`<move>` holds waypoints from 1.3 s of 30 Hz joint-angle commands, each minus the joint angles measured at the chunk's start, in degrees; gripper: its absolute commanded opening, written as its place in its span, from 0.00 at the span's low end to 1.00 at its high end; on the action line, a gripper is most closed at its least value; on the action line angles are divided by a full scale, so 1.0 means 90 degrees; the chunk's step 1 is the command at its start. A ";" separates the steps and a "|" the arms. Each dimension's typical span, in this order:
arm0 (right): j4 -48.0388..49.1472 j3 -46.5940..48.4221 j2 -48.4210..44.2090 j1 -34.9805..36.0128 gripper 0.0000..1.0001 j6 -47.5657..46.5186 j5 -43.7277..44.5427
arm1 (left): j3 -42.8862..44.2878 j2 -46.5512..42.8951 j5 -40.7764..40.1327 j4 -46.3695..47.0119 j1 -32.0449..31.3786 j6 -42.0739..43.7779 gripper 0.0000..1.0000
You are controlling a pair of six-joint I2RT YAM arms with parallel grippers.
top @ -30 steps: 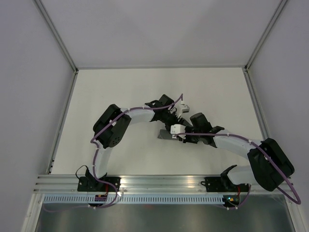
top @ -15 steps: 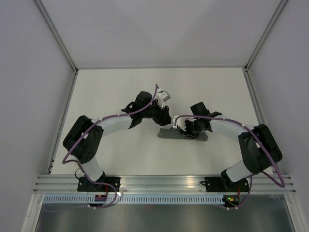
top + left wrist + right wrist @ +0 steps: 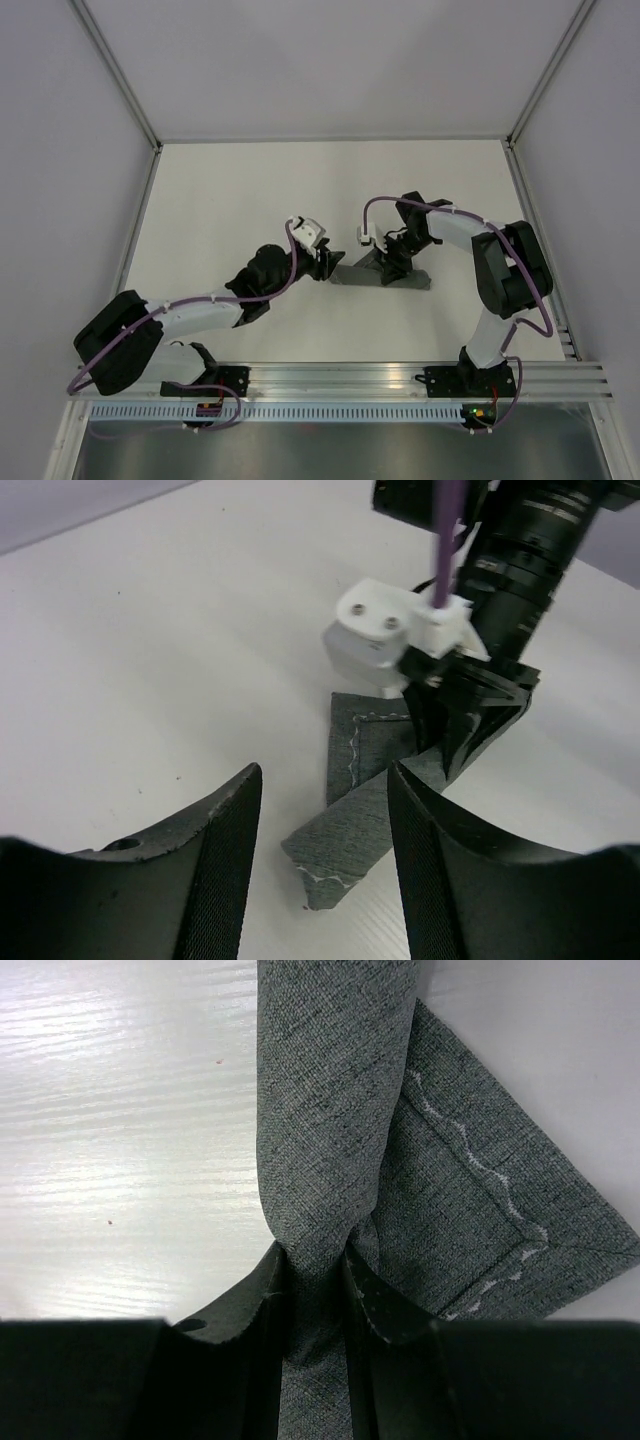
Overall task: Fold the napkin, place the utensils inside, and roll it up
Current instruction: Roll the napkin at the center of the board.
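Observation:
The napkin [image 3: 412, 280] lies as a dark grey rolled bundle in the middle of the table. In the right wrist view my right gripper [image 3: 313, 1260] is shut on the roll [image 3: 335, 1090], pinching its cloth between the jaws. Beside it lies a loose corner flap [image 3: 500, 1210] with pale stitching. My left gripper [image 3: 323, 780] stands open at the roll's left end [image 3: 345, 840], raised well above the table and not touching it. From above, the left gripper [image 3: 328, 265] and right gripper [image 3: 388, 264] sit close together over the bundle. The utensils are hidden.
The white table [image 3: 230, 190] is bounded by metal rails [image 3: 135, 230] on the left and right [image 3: 535, 230]. The aluminium base rail [image 3: 330, 378] runs along the near edge. My right arm's elbow [image 3: 505, 255] bends near the right rail.
My left arm has lifted its gripper and moved it slightly left, to the roll's left end. My right arm has swung its elbow back, keeping hold of the napkin.

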 commanded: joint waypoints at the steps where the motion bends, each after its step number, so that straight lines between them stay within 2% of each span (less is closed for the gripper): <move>1: -0.1132 0.0251 0.0689 -0.0173 0.13 -0.0447 0.0130 | -0.0092 -0.0277 -0.1445 0.0721 -0.0861 0.1340 0.59; 3: -0.1337 0.0465 0.0827 -0.0221 0.13 -0.0476 0.0101 | 0.0035 -0.0121 -0.1935 0.0614 -0.1157 0.2034 0.59; 9: -0.1757 0.0915 0.1315 -0.0251 0.13 -0.0545 0.0062 | 0.0631 0.0834 -0.2180 0.0028 -0.1967 0.3448 0.62; 14: -0.1846 0.1101 0.1531 -0.0280 0.13 -0.0438 0.0062 | 0.0953 0.1938 -0.2346 0.0661 -0.2398 0.4982 0.72; 26: -0.2061 0.1473 0.2019 -0.0378 0.13 -0.0350 0.0218 | 0.1929 0.3160 -0.1048 -0.0626 -0.2369 0.5444 0.73; 32: -0.2080 0.1570 0.2195 -0.0407 0.13 -0.0320 0.0218 | 0.2164 0.3424 -0.0618 -0.1066 -0.2067 0.5044 0.67; 39: -0.2158 0.1658 0.2312 -0.0417 0.13 -0.0320 0.0247 | 0.2301 0.3629 -0.0345 -0.1417 -0.1833 0.4868 0.66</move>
